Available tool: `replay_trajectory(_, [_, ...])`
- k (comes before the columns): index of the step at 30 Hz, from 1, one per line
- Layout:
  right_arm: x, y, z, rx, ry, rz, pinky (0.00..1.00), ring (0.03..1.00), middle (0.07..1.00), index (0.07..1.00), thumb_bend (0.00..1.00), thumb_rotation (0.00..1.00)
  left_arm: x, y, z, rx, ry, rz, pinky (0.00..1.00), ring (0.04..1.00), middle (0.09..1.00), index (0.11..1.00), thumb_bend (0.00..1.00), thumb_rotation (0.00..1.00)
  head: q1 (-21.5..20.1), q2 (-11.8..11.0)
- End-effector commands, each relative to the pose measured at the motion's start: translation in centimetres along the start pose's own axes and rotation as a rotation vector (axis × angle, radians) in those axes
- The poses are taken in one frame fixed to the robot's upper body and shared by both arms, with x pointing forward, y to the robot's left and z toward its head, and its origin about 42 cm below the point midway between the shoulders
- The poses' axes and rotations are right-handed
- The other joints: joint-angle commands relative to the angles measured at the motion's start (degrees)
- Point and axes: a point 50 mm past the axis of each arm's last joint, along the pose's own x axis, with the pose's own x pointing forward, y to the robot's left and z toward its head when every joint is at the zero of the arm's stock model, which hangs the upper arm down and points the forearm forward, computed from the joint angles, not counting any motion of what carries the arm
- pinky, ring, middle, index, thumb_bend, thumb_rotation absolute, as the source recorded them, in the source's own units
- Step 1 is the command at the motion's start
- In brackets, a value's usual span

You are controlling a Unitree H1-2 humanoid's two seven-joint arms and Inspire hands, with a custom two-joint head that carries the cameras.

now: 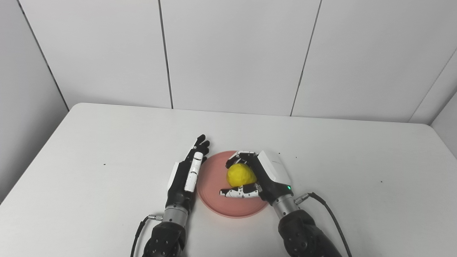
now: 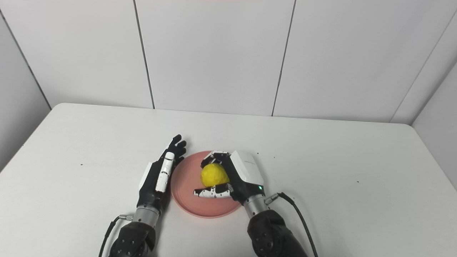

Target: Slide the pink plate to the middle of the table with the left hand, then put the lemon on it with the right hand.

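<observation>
Pink plate [image 1: 214, 200] lies flat on the white table [image 1: 107, 142], about midway front-to-back on the part in view and approx. in the middle left-to-right, so the sliding step looks done, as far as I can judge. The left hand [image 1: 187, 171] is at 9 o'clock of the plate, just beside its rim; fingers are straight and together, pointing to 12 o'clock, holding nothing. I cannot tell if its edge touches the rim. The lemon [image 1: 241, 175] is over the plate, a bit toward 1 o'clock from the plate's centre, w/ the right hand [image 1: 259, 176] wrapped around it: fingers curl over the far side, thumb lies along the near side, so the hand grips the lemon. I cannot tell if the lemon rests on the plate or hangs a little above it. What is left, in my judgement: opening of the right fingers and taking the hand away, w/o rolling the lemon off the plate.
</observation>
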Motion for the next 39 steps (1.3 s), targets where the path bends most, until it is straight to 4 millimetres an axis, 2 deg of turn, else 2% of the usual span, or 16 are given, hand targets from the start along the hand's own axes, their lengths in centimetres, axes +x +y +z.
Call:
replay_trajectory(1, [1.5,-1.1,1.3,-0.019,-0.100,-0.026,0.21,0.276,0.468,0.485,0.52,0.00,0.7,-0.9,1.5,-0.006,-0.070,-0.015,0.96,0.946,0.936,0.922,0.52,1.00,-0.05,-0.07])
replay_trajectory(3, [1.5,-1.0,1.0,-0.037,-0.104,-0.019,0.23,0.295,0.409,0.505,0.52,0.00,0.7,-0.9,1.6,-0.005,-0.071,-0.015,0.95,0.945,0.933,0.919,0.52,1.00,-0.22,-0.12])
replay_trajectory(7, [1.3,-1.0,0.7,-0.077,-0.106,-0.019,0.33,0.393,0.414,0.528,0.51,0.00,0.7,-0.9,1.7,-0.004,-0.073,-0.017,0.96,0.946,0.933,0.919,0.51,1.00,-0.33,-0.23])
replay_trajectory(9, [1.2,-1.1,0.8,-0.094,-0.118,-0.029,0.52,0.564,0.491,0.490,0.52,0.00,0.8,-0.8,1.8,-0.002,-0.073,-0.018,0.95,0.943,0.931,0.916,0.51,1.00,-0.37,-0.20])
replay_trajectory(10, [1.1,-1.2,0.8,-0.097,-0.127,-0.039,0.59,0.632,0.612,0.494,0.51,0.08,0.8,-0.8,1.8,-0.001,-0.070,-0.018,0.95,0.945,0.931,0.915,0.52,1.00,-0.42,-0.30])
replay_trajectory(11, [0.9,-1.4,0.8,-0.099,-0.141,-0.050,0.63,0.673,0.673,0.497,0.51,0.11,0.8,-0.8,1.8,0.001,-0.069,-0.019,0.96,0.947,0.933,0.914,0.52,1.00,-0.42,-0.30])
replay_trajectory(12, [0.8,-1.5,0.8,-0.100,-0.156,-0.060,0.70,0.728,0.743,0.601,0.52,0.21,0.9,-0.8,1.8,0.001,-0.071,-0.021,0.96,0.951,0.936,0.915,0.52,1.00,-0.45,-0.32])
replay_trajectory(13, [0.7,-1.6,0.7,-0.102,-0.176,-0.069,0.71,0.738,0.754,0.637,0.53,0.24,0.9,-0.8,1.9,0.002,-0.073,-0.022,0.96,0.951,0.936,0.915,0.52,1.00,-0.43,-0.33])
replay_trajectory(15, [0.5,-2.1,0.8,-0.104,-0.224,-0.090,0.77,0.812,0.835,0.797,0.55,0.47,1.0,-0.8,1.9,0.000,-0.079,-0.023,0.95,0.949,0.934,0.911,0.50,1.00,-0.42,-0.30])
replay_trajectory(17, [0.1,-2.7,1.1,-0.098,-0.257,-0.107,0.85,0.885,0.912,0.895,0.59,0.65,1.0,-0.8,1.9,-0.011,-0.081,-0.025,0.94,0.948,0.934,0.914,0.50,1.00,-0.42,-0.34])
replay_trajectory(19, [-0.3,-3.2,1.5,-0.080,-0.281,-0.123,0.92,0.935,0.959,0.946,0.62,0.72,1.0,-0.8,2.0,-0.018,-0.082,-0.026,0.94,0.948,0.934,0.917,0.50,1.00,-0.43,-0.29])
replay_trajectory(22, [-1.0,-3.9,2.0,-0.041,-0.311,-0.148,0.95,0.957,0.980,0.972,0.64,0.75,1.0,-0.7,2.0,-0.015,-0.082,-0.027,0.94,0.949,0.934,0.918,0.50,1.00,-0.42,-0.32])
replay_trajectory(28, [-2.4,-5.0,2.3,0.091,-0.328,-0.220,0.95,0.971,0.996,0.999,0.66,0.82,0.9,-0.5,2.1,-0.017,-0.089,-0.021,0.96,0.947,0.932,0.920,0.50,1.00,-0.43,-0.24])
replay_trajectory(32, [-3.2,-5.6,1.8,0.154,-0.327,-0.264,0.95,0.984,1.000,1.000,0.70,0.94,0.9,-0.2,2.1,-0.023,-0.098,-0.017,0.96,0.948,0.931,0.916,0.51,1.00,-0.38,-0.07])
replay_trajectory(39, [-4.3,-5.9,0.9,0.262,-0.252,-0.284,0.99,1.000,1.000,1.000,0.65,0.94,0.7,0.5,2.2,-0.013,-0.109,-0.027,0.99,0.963,0.943,0.927,0.55,1.00,-0.28,0.06])
